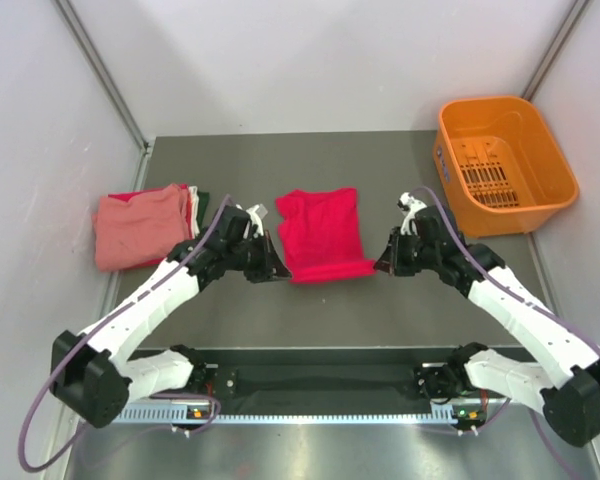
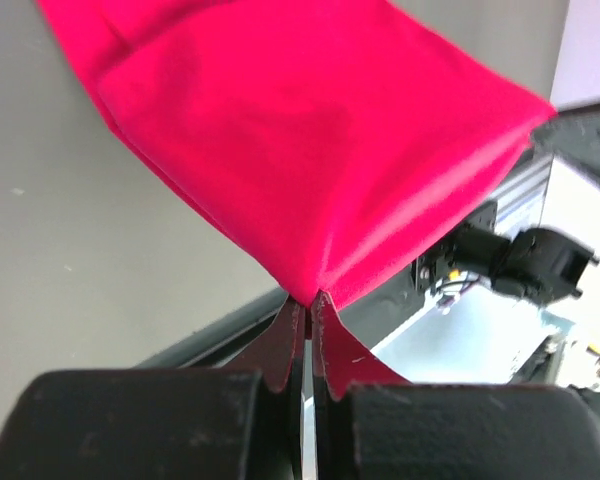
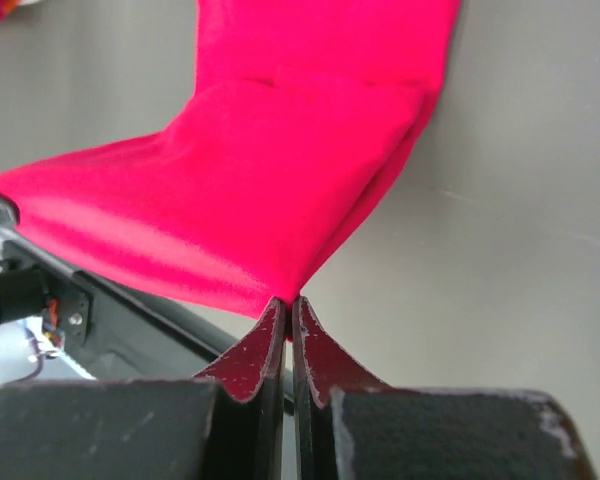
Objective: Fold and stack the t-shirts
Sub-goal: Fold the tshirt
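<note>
The left hand (image 2: pixel 307 302) and right hand (image 3: pixel 287 302) each clamp a near corner of the red shirt (image 1: pixel 323 232), at the centre of the table (image 1: pixel 380 310). Risk: thin pinch slips, or unequal travel skews the fold

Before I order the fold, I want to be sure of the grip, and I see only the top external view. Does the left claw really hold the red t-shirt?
Observer: Yes. In the left wrist view the left claw is shut on a corner of the red t-shirt, and the cloth gathers to a point there.
Operator: And the right claw?
Observer: The right wrist view shows the right claw shut on the shirt's other near corner in the same way.
</note>
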Controlling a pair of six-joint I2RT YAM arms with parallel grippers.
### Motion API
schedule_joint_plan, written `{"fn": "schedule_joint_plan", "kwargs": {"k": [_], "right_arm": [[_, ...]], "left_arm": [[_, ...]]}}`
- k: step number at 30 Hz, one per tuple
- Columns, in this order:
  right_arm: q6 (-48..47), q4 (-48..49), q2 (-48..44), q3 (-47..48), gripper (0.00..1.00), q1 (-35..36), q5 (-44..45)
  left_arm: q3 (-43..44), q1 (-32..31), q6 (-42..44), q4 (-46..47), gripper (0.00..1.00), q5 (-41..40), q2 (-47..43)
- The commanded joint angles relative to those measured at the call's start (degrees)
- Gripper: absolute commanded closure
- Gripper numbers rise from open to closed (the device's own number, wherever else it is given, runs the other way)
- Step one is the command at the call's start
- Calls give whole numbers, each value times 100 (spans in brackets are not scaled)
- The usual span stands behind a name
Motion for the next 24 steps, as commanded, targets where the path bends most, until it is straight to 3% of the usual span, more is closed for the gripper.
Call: {"fn": "schedule_joint_plan", "kwargs": {"k": [1,11,20,24], "right_arm": [[-225,27,416,451,100,-61,282],[-463,379,1788,1532,100,-605,-16],[-604,432,3501,3158,100,-1044,-464],[-586,467,4589,4184,100,-1238,-641]], "left_arm": [[241,475,-29,144,100,559,370],[1286,1407,393,329,100,806,1547],[2822,1899,464,408,100,806,3032],[3606,2145,412,460,100,734,4085]]}}
